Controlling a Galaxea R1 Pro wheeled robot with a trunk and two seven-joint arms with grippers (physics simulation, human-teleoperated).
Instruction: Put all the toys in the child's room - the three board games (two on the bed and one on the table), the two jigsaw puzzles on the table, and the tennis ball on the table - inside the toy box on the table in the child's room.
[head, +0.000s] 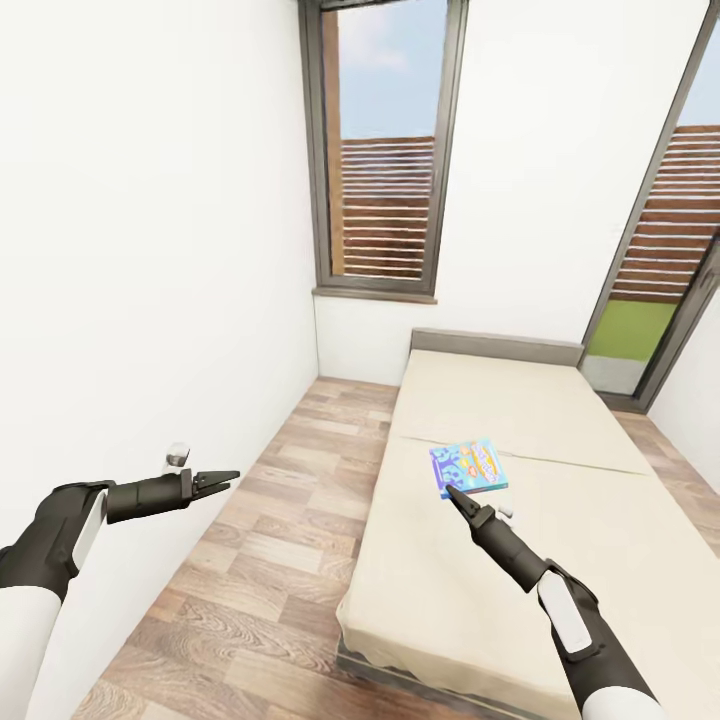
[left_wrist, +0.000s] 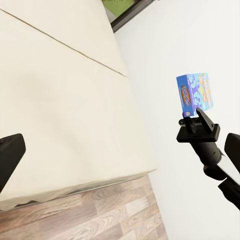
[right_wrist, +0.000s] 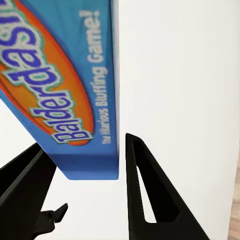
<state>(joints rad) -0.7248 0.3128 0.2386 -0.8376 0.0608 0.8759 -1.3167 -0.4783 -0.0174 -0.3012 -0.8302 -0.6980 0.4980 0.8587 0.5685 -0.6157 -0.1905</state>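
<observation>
I am looking down over both my arms at one bed (head: 600, 560), cream-beige with a grey frame, standing on a wood-plank floor (head: 270, 520) against the white walls. One board game (head: 468, 467), a light blue box with cartoon art, is showing just past the tip of my right gripper (head: 452, 491), with the mattress behind it; that is the single toy I am counting here.

Along my right fingers the box (right_wrist: 65, 85) is appearing edge-on, printed "Balderdash" with "The Hilarious Bluffing Game!" beside it. Its lower end is sitting in the space between my two right fingers (right_wrist: 145, 190), which are standing apart on either side of it. I cannot tell whether the pads are touching the box or gripping it at all.

From my left wrist, the same blue box (left_wrist: 196, 95) is appearing upright just above the tips of the right gripper (left_wrist: 196, 122), with the bed (left_wrist: 60, 100) off to the side.

My left gripper (head: 222, 480) is hanging over the floor beside the bed, well apart from the game, with its two thin fingers standing wide apart. Two tall windows (head: 385, 150) are facing me.
</observation>
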